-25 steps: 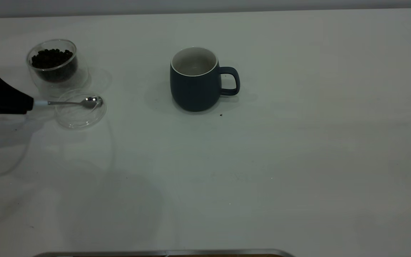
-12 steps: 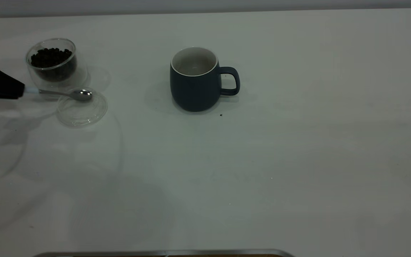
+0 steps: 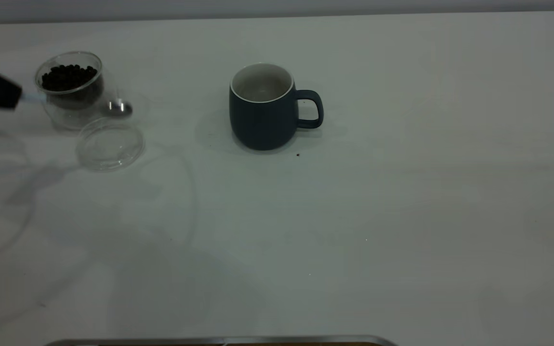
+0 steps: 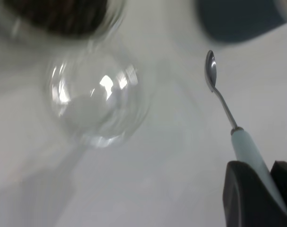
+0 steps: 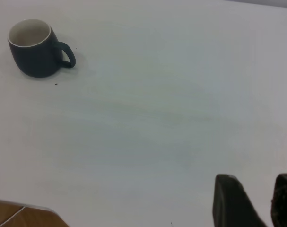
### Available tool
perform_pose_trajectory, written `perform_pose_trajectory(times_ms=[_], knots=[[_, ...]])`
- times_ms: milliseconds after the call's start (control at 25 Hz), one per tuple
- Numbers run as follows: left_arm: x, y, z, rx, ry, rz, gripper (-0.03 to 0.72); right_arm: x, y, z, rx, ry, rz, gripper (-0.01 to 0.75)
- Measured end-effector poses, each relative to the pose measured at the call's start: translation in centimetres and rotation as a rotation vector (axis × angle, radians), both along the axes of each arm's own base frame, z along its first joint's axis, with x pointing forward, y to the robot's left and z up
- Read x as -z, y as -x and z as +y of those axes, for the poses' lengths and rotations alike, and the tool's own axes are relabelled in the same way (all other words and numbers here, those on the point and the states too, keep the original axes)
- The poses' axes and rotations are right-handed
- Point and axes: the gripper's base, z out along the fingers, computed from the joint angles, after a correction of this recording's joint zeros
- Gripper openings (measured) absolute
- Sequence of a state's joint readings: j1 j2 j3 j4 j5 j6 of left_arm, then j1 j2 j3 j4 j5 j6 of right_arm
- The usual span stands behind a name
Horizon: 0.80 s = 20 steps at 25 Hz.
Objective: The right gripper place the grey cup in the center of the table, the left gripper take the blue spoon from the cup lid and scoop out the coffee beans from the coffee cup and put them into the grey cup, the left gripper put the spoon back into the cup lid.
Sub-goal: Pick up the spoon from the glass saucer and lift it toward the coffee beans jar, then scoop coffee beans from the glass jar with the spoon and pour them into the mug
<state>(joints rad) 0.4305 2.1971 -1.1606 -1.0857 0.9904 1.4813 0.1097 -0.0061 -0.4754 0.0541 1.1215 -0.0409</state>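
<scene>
- The left gripper (image 3: 15,98), at the exterior view's left edge, clamps the pale handle of the blue spoon (image 3: 119,108) and holds it clear of the surface (image 3: 402,216).
- The spoon's metal bowl hangs beside the coffee cup (image 3: 71,89), just above the cup lid (image 3: 110,145), which lies flat in front of that cup.
- Coffee beans (image 3: 69,77) fill the glass cup.
- The grey cup (image 3: 262,108) stands upright mid-surface, handle toward the right arm.
- The right gripper (image 5: 254,201) sits well apart from the mug, its two fingers spread with nothing between them.
</scene>
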Motion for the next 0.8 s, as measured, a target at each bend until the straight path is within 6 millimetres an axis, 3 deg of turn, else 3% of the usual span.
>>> perform_pose_trajectory(times_ms=[440,640,800], knots=[[-4.7,-4.2,3.0,-0.088,-0.004,-0.122,0.136,0.0,0.0,0.0,0.000,0.000,0.000,0.241],[-4.9,-4.0,6.2,-0.210,-0.033,-0.114,0.136,0.0,0.0,0.0,0.000,0.000,0.000,0.241],[-4.0,-3.4,7.9,-0.265,-0.022,-0.079,0.135,0.0,0.0,0.0,0.000,0.000,0.000,0.241]])
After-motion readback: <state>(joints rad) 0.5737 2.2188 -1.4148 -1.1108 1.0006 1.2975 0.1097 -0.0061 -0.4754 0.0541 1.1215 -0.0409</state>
